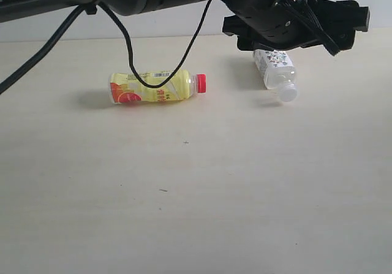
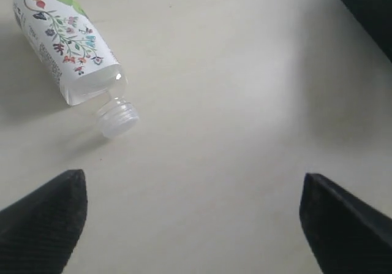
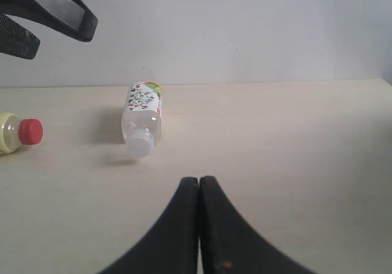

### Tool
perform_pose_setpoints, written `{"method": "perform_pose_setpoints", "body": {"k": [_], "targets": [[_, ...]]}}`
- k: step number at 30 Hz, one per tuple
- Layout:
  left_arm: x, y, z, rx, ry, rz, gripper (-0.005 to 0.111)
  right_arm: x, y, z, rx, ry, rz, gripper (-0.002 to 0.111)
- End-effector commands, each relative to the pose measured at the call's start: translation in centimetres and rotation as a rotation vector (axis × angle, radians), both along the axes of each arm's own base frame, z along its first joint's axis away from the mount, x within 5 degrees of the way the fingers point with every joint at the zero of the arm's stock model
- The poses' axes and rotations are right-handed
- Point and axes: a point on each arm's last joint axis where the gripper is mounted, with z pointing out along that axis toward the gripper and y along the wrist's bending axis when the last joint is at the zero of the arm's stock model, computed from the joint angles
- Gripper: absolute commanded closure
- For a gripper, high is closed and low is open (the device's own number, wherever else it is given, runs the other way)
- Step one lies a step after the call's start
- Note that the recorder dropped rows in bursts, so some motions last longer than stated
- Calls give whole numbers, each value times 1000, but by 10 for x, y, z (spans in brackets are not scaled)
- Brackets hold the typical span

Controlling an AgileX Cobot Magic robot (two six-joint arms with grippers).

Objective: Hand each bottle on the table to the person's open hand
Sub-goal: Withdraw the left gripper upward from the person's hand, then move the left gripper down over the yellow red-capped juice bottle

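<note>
Jaws spread, the left gripper (image 2: 193,188) hovers over the white bottle (image 2: 70,47) lying near the counter's (image 1: 245,194) far edge, likely lining up a grasp, while the right gripper (image 3: 199,185), pressed together, hangs idle.

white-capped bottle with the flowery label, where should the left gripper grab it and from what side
Take the white-capped bottle around its labelled body, not the narrow neck by the cap. It lies on its side, so come down from above with the open left gripper, jaws across its width.
</note>
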Motion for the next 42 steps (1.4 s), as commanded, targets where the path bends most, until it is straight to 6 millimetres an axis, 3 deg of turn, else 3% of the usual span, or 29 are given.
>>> {"method": "perform_pose_setpoints", "body": {"k": [1,33,42], "targets": [[-2,2,6,13,-17,-20,17,0,-1,-1,-5,-6,-7,108],[-1,6,3,75,-26,-51,17,0,-1,-1,-6,-8,-8,108],[15,31,-5,234,15,-59,17,0,-1,-1,-6,-8,-8,108]]}}
